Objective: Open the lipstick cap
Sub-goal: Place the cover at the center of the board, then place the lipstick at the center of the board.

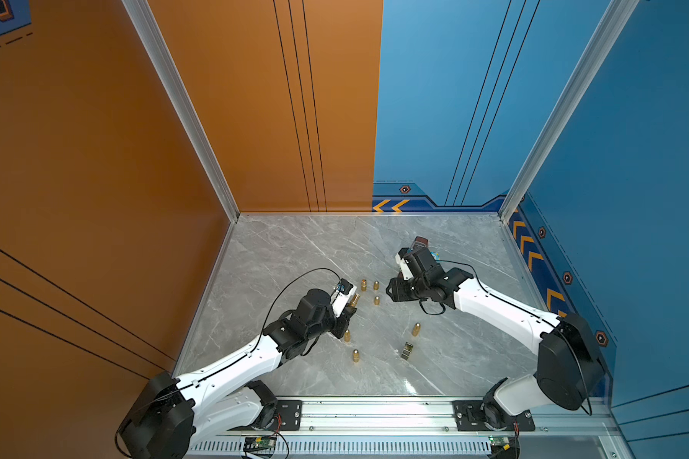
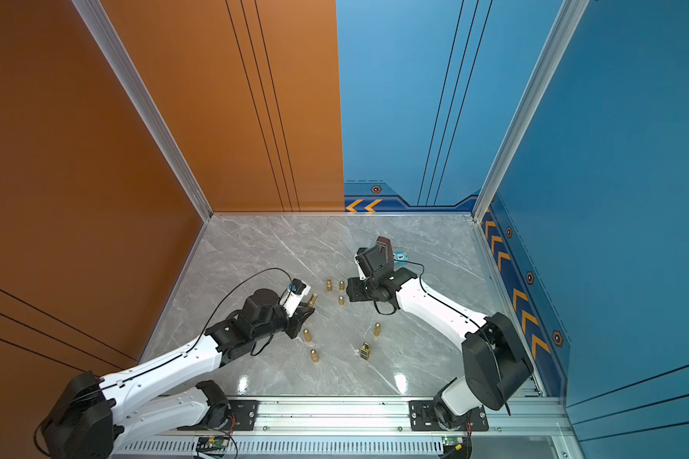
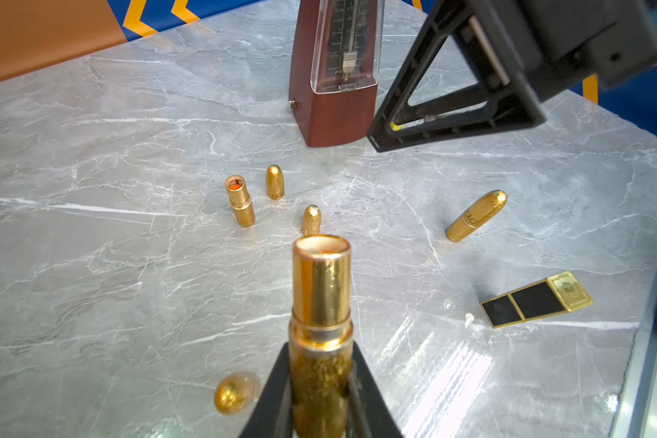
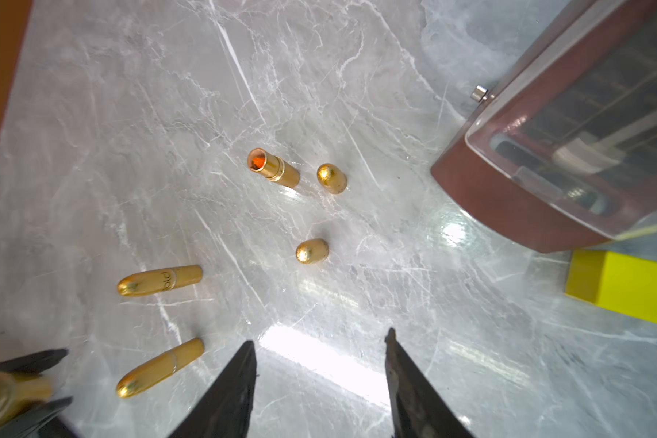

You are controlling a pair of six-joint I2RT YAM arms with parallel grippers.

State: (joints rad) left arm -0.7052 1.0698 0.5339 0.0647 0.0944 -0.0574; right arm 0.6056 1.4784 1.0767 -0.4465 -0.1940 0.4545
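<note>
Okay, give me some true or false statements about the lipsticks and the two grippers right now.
1. The left gripper is shut on a lipstick that has no cap. True.
2. The right gripper holds a cap. False: its jaws stand apart with nothing between them.
3. A metronome stands on the table. True.
4. The square lipstick stands upright. True.

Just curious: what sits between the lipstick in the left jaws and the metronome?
In the left wrist view, a gold cap stands between held lipstick and metronome; another cap and an open lipstick stand beside it.
</note>
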